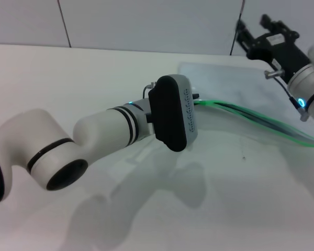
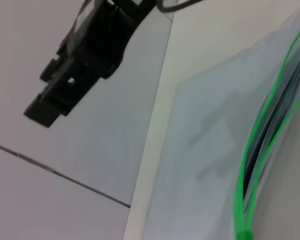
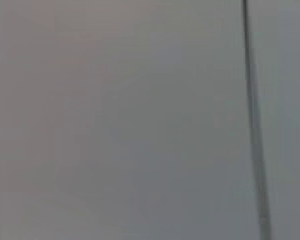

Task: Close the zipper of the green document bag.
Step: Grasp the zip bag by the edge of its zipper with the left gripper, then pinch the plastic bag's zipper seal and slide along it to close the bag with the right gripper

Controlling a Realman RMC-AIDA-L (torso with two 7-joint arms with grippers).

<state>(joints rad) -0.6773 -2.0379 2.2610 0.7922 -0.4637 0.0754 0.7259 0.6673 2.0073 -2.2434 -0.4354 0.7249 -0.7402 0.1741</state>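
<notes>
Bag: the bag [image 1: 235, 89] lies on the counter [image 1: 94, 78] with its zipper edge raised, just beyond the left gripper and below the right gripper.
Zipper: the zipper [image 1: 251, 116] runs from the left gripper's tip away toward the robot's right; in the left wrist view its two green tracks [image 2: 262, 130] stand apart with a dark gap between them along most of what shows.
Slider: a small solid green bit [image 2: 245, 235] sits where the two tracks meet, close to the left gripper; it may be the slider, but I cannot tell for sure.
Left gripper: the left gripper [image 1: 194, 99] is at the near end of the zipper, hidden behind its own wrist housing; whether it is spread, pressed together or pinching the slider, I cannot tell.
Right gripper: the right gripper [image 1: 251, 34] hangs raised above the far corner of the bag, clear of it; its fingers look spread with nothing between them.
Done: judging by the gaping tracks, little or none of the zip is closed.
Left: nearly the whole run, from the left gripper's end toward the right arm's side, remains to be drawn shut, likely with the bag held steady.
</notes>
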